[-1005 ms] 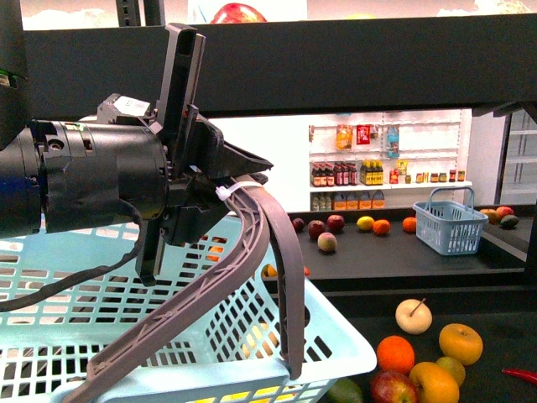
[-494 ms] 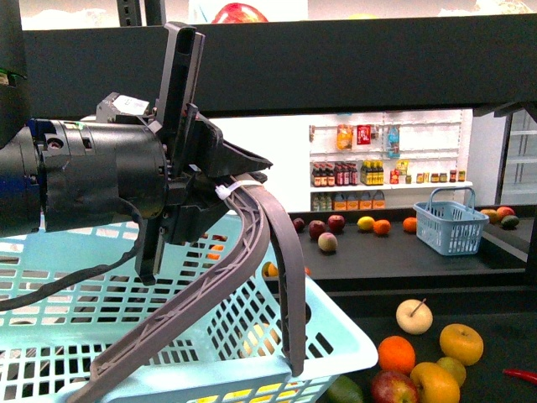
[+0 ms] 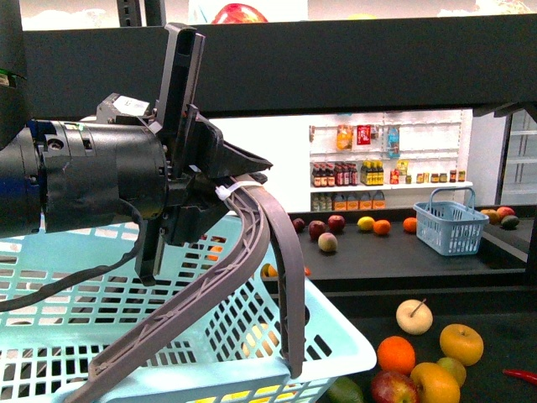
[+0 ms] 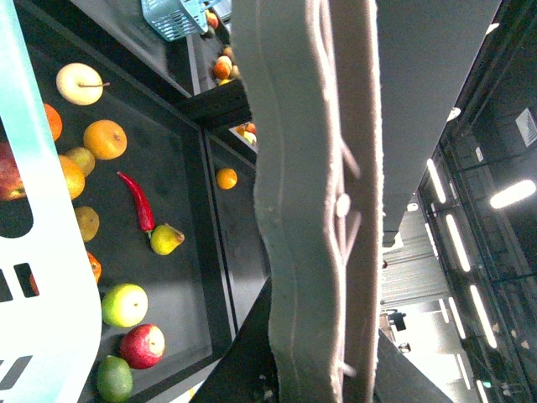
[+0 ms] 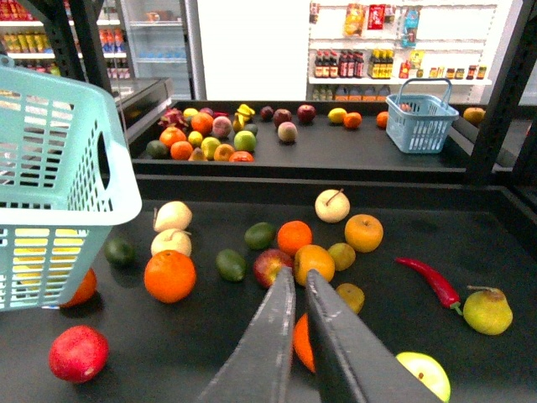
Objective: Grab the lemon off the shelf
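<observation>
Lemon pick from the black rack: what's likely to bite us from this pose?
1. Wrong fruit: the shelf holds several yellow look-alikes, such as the round yellow fruit, and none stands out as the target.
2. The right end effector is shut over a tight cluster and may knock the orange rolling.
3. The left arm and basket block much of the front view.

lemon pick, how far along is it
Nothing looks done yet. The right claw hangs nearly shut and empty over the fruit on the shelf, and the left claw is shut on the basket's handle. The likeliest lemon lies untouched on a tray farther back. Reaching it, gripping it and lifting it out are all left.
</observation>
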Robot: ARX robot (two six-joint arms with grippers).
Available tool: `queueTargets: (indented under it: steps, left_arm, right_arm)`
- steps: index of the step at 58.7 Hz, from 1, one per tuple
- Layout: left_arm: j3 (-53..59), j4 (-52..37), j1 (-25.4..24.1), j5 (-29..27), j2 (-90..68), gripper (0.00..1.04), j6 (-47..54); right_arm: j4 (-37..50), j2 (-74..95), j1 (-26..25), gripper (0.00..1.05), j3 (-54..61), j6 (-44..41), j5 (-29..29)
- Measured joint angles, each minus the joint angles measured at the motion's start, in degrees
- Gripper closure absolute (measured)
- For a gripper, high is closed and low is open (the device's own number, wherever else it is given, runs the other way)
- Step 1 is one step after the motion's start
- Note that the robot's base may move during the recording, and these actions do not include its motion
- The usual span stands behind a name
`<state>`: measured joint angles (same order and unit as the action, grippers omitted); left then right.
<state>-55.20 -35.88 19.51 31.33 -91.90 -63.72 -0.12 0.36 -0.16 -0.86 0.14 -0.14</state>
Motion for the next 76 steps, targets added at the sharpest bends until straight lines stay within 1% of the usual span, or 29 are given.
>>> queueTargets:
  steps: [10, 16, 26, 35, 37, 40, 47, 49, 54, 60, 66, 69, 76]
  left_arm:
    - [0.0, 0.0, 0.0, 0.0, 0.0, 0.96, 0.0]
    - [0.0, 0.0, 0.0, 0.0, 0.0, 0.96, 0.0]
    - [0.0, 0.0, 0.0, 0.0, 0.0, 0.96, 0.0]
    - [0.0, 0.5, 0.0, -0.7, 0.0, 0.96, 0.2]
    - [-0.3, 1.7, 0.0, -3.1, 0.0, 0.96, 0.3]
    - [-0.3, 0.9, -0.3, -6.4, -0.1, 0.96, -1.0]
    - [-0.3, -5.9, -3.4, -11.5, -0.2, 0.96, -5.3]
    - [-0.3, -9.1, -5.2, -13.8, -0.2, 0.96, -7.3]
    - [0.0, -14.8, -9.0, -17.3, -0.7, 0.96, -11.1]
    - [0.9, -20.1, -14.1, -20.6, -1.8, 0.96, -15.6]
    - [2.1, -24.6, -19.2, -22.0, -3.5, 0.96, -19.2]
    - [2.5, -27.2, -22.4, -22.0, -4.8, 0.96, -20.8]
    - [2.8, -31.0, -28.0, -21.7, -7.0, 0.96, -22.7]
  right_arm:
    - [0.0, 0.0, 0.0, 0.5, 0.0, 0.0, 0.0]
    - [0.0, 0.0, 0.0, 0.31, 0.0, 0.0, 0.0]
    - [0.0, 0.0, 0.0, 0.06, 0.0, 0.0, 0.0]
    - [0.0, 0.0, 0.0, 0.07, 0.0, 0.0, 0.0]
    - [0.0, 0.0, 0.0, 0.07, 0.0, 0.0, 0.0]
    - [0.0, 0.0, 0.0, 0.07, 0.0, 0.0, 0.0]
    - [0.0, 0.0, 0.0, 0.07, 0.0, 0.0, 0.0]
    - [0.0, 0.0, 0.0, 0.07, 0.0, 0.0, 0.0]
    - [0.0, 0.0, 0.0, 0.07, 0.0, 0.0, 0.0]
    - [0.0, 0.0, 0.0, 0.07, 0.0, 0.0, 0.0]
    - [0.0, 0.0, 0.0, 0.07, 0.0, 0.0, 0.0]
    - [0.0, 0.0, 0.0, 0.07, 0.0, 0.0, 0.0]
    - [0.0, 0.0, 0.0, 0.07, 0.0, 0.0, 0.0]
